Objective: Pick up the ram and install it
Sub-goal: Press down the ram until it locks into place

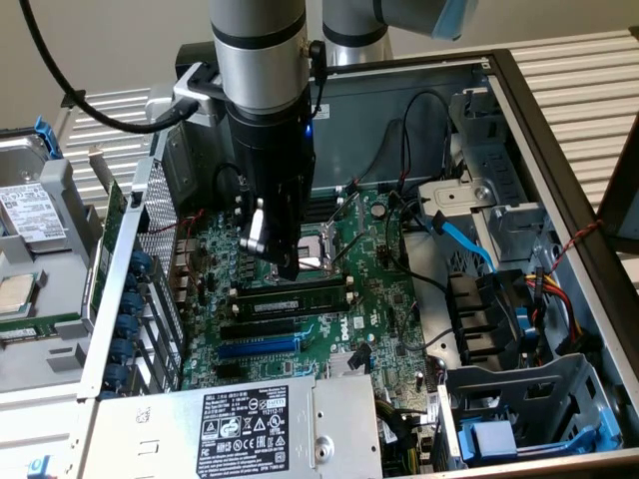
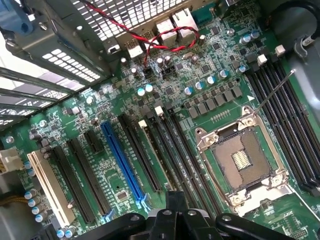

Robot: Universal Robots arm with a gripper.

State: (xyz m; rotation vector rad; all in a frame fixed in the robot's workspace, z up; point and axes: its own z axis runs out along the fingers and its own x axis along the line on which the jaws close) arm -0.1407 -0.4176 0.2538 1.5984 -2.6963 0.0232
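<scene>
Exterior view: the arm (image 1: pixel 262 60) reaches down into an open computer case (image 1: pixel 559 150); its gripper (image 1: pixel 283 267) hangs just above the motherboard (image 1: pixel 374 299), over the CPU socket (image 1: pixel 318 251), fingers drawn together and holding nothing; just below it in the picture the ram (image 1: pixel 300 297) lies lengthwise along the black memory slots (image 1: pixel 262 327) (whether fully seated cannot be told); a blue slot (image 1: pixel 258 348) runs parallel on the near side of them; a power supply (image 1: pixel 230 429) sits at the case's near edge; cables (image 1: pixel 469 244) trail toward the exterior view's right.

Wrist view: the closed gripper (image 2: pixel 176 218) looks down on the green motherboard (image 2: pixel 200 60); the CPU socket (image 2: pixel 243 164) lies open, flanked by long black memory slots (image 2: pixel 287 120); a blue slot (image 2: pixel 121 165) and a white slot (image 2: pixel 49 187) run alongside; a red wire (image 2: pixel 127 31) crosses the rear ports.
</scene>
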